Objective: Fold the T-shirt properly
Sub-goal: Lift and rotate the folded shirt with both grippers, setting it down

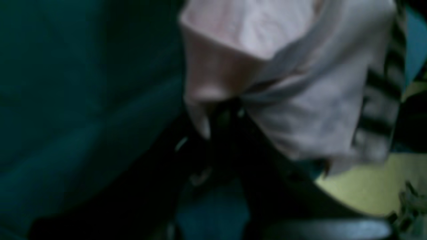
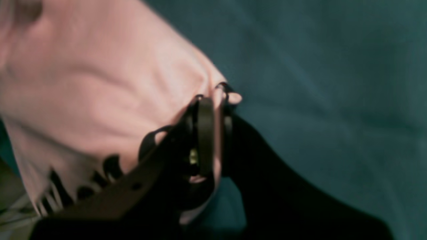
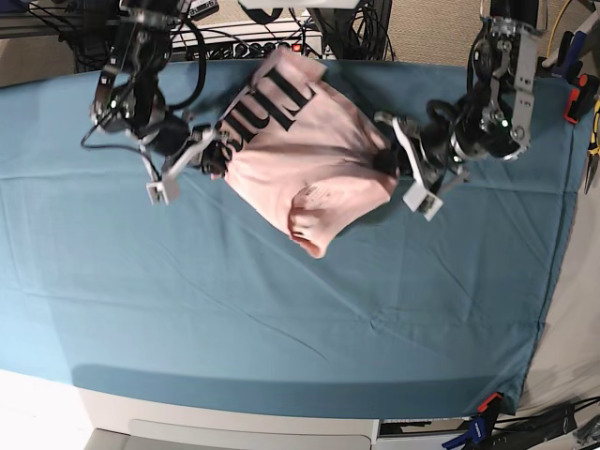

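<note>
The pale pink T-shirt (image 3: 309,155) hangs stretched between both arms above the teal table cloth (image 3: 281,300), its black lettering (image 3: 272,98) toward the far edge. My right gripper (image 3: 214,155), on the base view's left, is shut on one edge of the shirt; in the right wrist view its fingers (image 2: 205,133) pinch pink cloth (image 2: 83,93). My left gripper (image 3: 386,159), on the base view's right, is shut on the opposite edge; the left wrist view shows bunched pink fabric (image 1: 300,93) at its dark fingertips (image 1: 227,120). A loose sleeve (image 3: 314,220) droops toward the cloth.
Cables and equipment (image 3: 253,28) crowd the far table edge. Tools hang at the right side (image 3: 586,103). The teal cloth covers the whole table, down to a white front edge (image 3: 187,422) and the right edge (image 3: 553,234).
</note>
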`<move>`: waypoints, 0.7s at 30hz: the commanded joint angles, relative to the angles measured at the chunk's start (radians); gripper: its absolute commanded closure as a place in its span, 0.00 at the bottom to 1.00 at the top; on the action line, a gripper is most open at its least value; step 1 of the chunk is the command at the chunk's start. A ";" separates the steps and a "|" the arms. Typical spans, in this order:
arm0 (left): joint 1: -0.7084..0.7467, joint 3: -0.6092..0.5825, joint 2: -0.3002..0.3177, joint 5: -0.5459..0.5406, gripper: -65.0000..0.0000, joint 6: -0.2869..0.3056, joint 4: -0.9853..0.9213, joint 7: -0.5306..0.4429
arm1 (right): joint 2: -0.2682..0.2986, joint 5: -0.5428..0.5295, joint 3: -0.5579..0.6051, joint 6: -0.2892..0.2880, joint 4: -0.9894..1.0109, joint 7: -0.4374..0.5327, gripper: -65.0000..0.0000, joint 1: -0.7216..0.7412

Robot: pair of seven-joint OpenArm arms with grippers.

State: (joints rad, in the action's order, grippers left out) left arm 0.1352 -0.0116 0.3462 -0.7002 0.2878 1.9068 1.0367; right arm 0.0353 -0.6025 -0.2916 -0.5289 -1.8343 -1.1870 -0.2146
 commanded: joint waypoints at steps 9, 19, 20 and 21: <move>-0.188 -0.065 0.008 -0.003 1.00 -0.003 -0.162 -0.036 | -0.017 -0.044 -0.003 -0.006 -0.078 0.040 1.00 -0.089; -0.434 -0.228 0.003 0.002 1.00 0.000 -0.407 -0.035 | -0.083 -0.092 0.039 -0.007 -0.078 0.016 1.00 -0.099; -0.454 -0.240 0.003 0.002 1.00 0.000 -0.422 -0.035 | -0.083 -0.092 0.057 -0.007 -0.078 0.015 1.00 -0.105; -0.472 -0.249 0.002 0.002 1.00 0.000 -0.435 -0.036 | -0.083 -0.092 0.076 -0.008 -0.078 0.016 1.00 -0.108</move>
State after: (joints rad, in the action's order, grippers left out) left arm -0.3054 -0.2676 0.3435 -0.6918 0.2878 1.4567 1.0275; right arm -0.0471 -0.6651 -0.2188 -0.5243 -1.8931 -1.1767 -0.3225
